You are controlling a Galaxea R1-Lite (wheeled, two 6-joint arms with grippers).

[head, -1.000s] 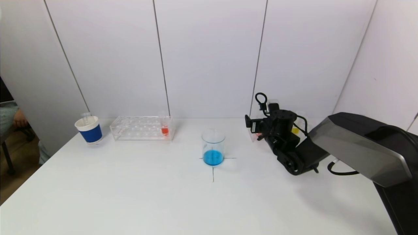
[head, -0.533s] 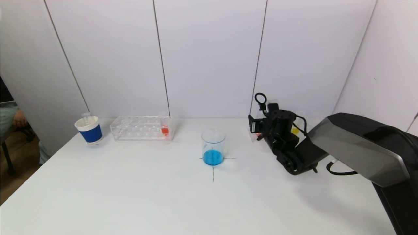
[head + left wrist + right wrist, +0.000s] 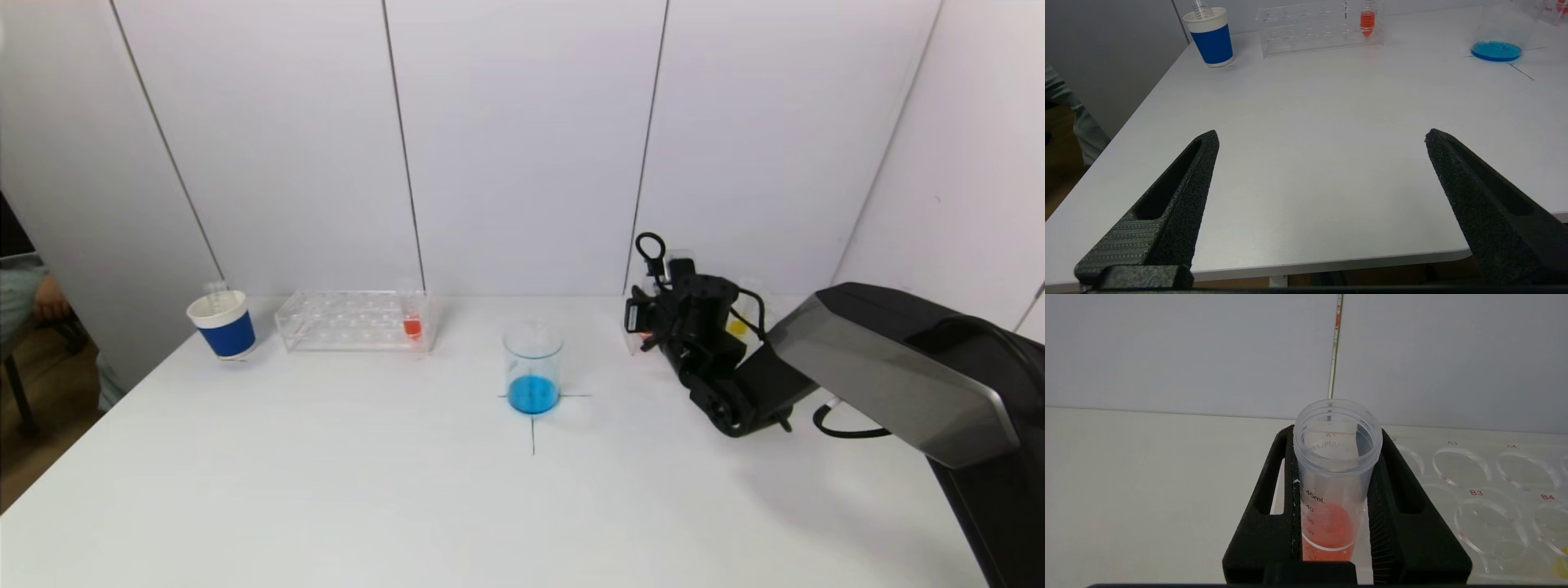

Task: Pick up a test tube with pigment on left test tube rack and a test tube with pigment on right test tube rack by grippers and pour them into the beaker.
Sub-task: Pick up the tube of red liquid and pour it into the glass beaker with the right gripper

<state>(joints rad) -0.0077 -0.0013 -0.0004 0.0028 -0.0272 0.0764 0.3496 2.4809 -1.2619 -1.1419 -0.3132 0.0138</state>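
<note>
Fingers of my right end effector (image 3: 1333, 498) are clamped on the orange test tube (image 3: 1333, 473) in the right rack (image 3: 1486, 486); my left end effector (image 3: 1321, 141) hangs spread wide over the table (image 3: 1310, 122)

Right gripper (image 3: 1333, 490) went from spread to clamped on the red-pigment test tube (image 3: 1336, 465) in the right rack (image 3: 1486, 486).

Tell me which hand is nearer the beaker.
Right. The right hand sits beside the beaker, shut on a red-filled test tube in its rack; the left hand hangs near the table's front edge, farther off.
</note>
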